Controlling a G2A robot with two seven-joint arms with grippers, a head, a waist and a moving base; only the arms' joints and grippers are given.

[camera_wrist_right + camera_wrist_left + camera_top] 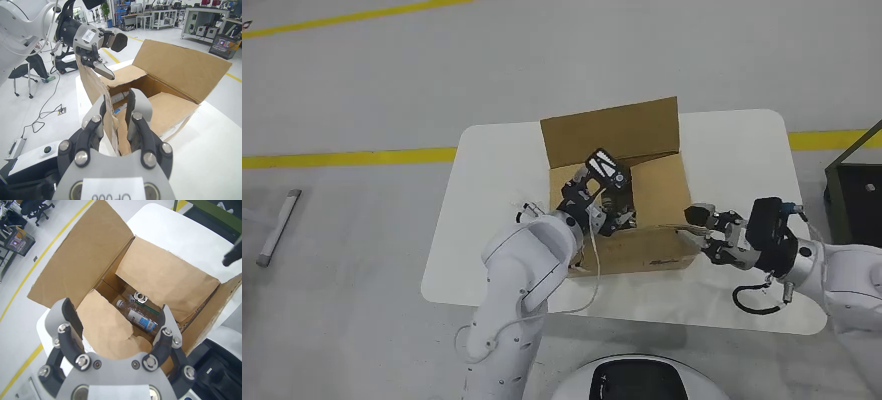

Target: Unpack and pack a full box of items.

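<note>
A bottle point(139, 316) and a metal part point(140, 297) lay in the box point(642, 252), so unpacking looked barely begun, with the left pincer point(115, 306) spread above it and the right pincer point(117, 96) spread around its flap point(109, 115).

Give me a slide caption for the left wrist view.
Open left gripper above a cardboard box holding a plastic bottle and a metal part.

Box point(617, 135) on table point(492, 200); bottle point(140, 317) beside metal part point(140, 297) in box; left end effector point(115, 303) above.
</note>
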